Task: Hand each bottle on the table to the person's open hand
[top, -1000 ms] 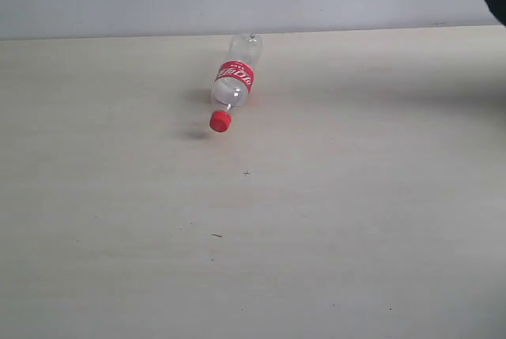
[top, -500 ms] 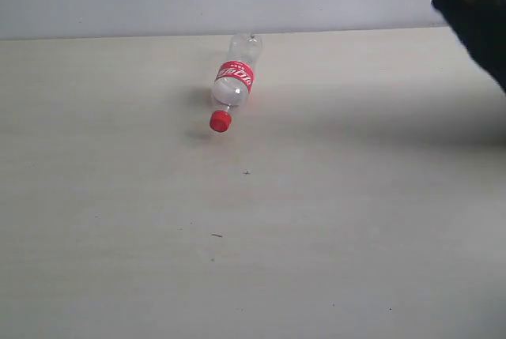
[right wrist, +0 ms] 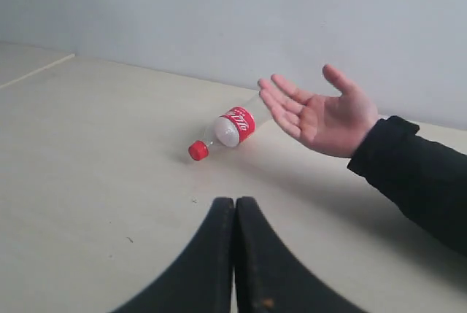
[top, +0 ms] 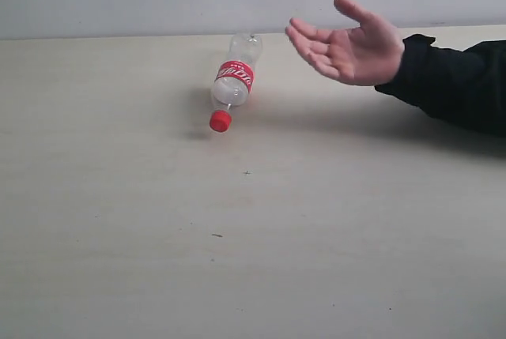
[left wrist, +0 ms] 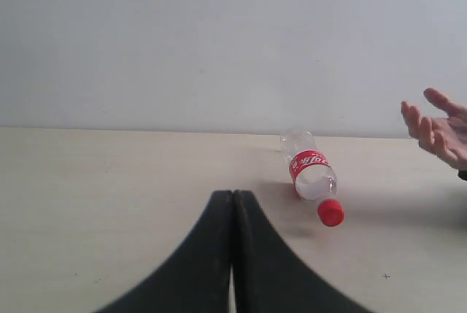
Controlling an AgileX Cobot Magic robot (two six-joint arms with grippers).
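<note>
Left gripper [left wrist: 233, 198] jaws are pressed together, holding nothing; right gripper [right wrist: 235, 203] jaws are likewise together and empty; the bottle [top: 234, 78] lies on its side on the table [top: 332, 244], well ahead of both pairs of jaws, its red cap [top: 220, 121] pointing back toward them; the hand [top: 354, 48], palm up with fingers spread, hovers beyond the right jaws, near the bottle's base.

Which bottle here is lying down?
The only one in view: the clear bottle with red label and red cap, lying on its side on the table, apart from the person's open hand.
</note>
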